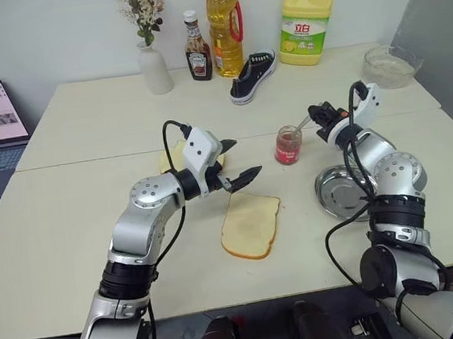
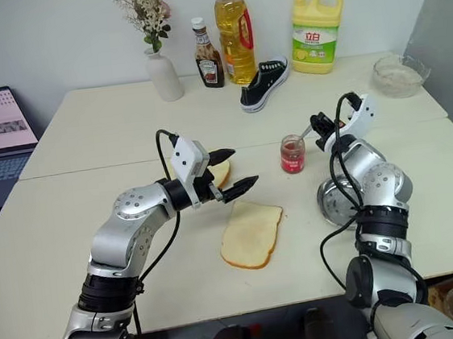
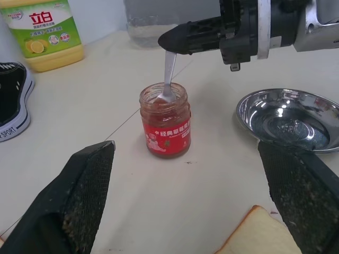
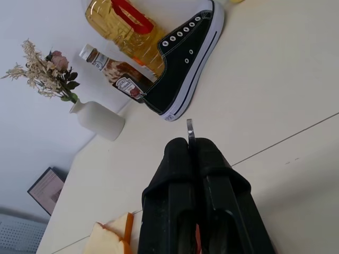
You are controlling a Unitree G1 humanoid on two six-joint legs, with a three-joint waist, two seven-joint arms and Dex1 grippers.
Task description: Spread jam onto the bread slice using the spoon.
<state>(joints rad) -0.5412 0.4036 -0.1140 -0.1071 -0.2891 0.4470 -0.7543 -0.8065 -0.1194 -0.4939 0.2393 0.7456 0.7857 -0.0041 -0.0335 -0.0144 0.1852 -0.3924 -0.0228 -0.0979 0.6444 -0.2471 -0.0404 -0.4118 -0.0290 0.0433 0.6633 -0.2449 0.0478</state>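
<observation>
The jam jar (image 1: 288,145) stands open on the table, red jam showing through its glass (image 3: 165,123). My right gripper (image 1: 319,116) is shut on the handle of the spoon (image 3: 169,69), just right of the jar, and the spoon's bowl dips into the jar mouth. The handle's end (image 4: 189,128) pokes out between the shut fingers. The bread slice (image 1: 251,225) lies flat in front of the jar, plain on top. My left gripper (image 1: 245,156) hovers open and holds nothing, above the slice's far edge and left of the jar.
A round steel dish (image 1: 342,192) sits right of the slice. A pile of slices (image 1: 173,156) lies behind my left gripper. At the back stand a vase (image 1: 153,64), sauce bottle (image 1: 198,57), oil bottle (image 1: 225,28), shoe (image 1: 253,73), detergent jug (image 1: 306,25) and glass bowl (image 1: 391,65).
</observation>
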